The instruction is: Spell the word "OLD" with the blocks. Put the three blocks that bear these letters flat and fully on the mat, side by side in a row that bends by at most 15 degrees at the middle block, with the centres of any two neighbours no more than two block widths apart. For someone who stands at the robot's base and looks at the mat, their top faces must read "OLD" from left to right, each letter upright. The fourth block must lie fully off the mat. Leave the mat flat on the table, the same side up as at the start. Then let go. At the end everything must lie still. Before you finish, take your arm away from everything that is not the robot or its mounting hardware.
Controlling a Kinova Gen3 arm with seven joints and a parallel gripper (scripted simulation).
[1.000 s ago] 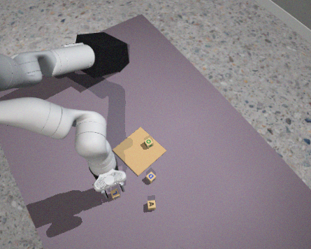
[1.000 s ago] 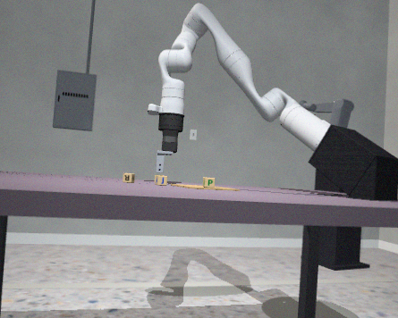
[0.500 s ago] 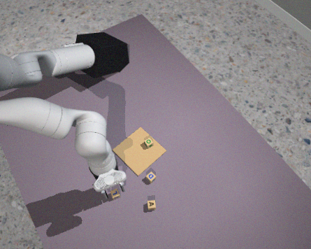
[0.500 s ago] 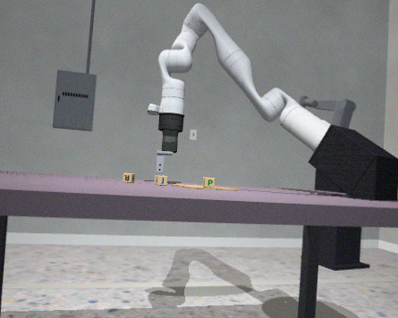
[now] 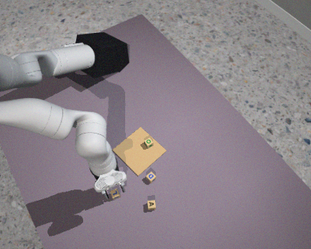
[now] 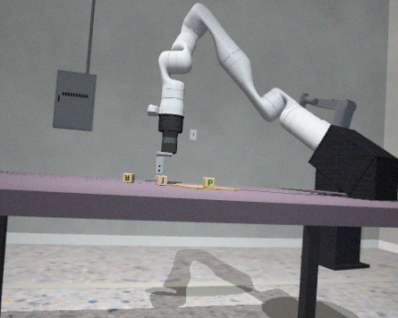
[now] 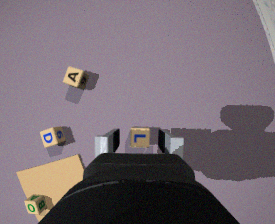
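The tan mat (image 5: 140,150) lies on the purple table, and the O block (image 5: 149,142), with a green letter, sits on its far part. The D block (image 5: 151,177), with a blue letter, lies on the table just off the mat's near corner. The A block (image 5: 151,205) lies further out. The L block (image 5: 115,193) lies on the table left of them. My gripper (image 5: 114,194) is open and hangs over the L block, one finger on each side of it. In the wrist view the L block (image 7: 141,137) shows between the fingers.
The robot's black base (image 5: 103,53) stands at the table's far left. The table edge runs close to the left of the gripper. In the side view the blocks (image 6: 161,179) stand in a line on the table top.
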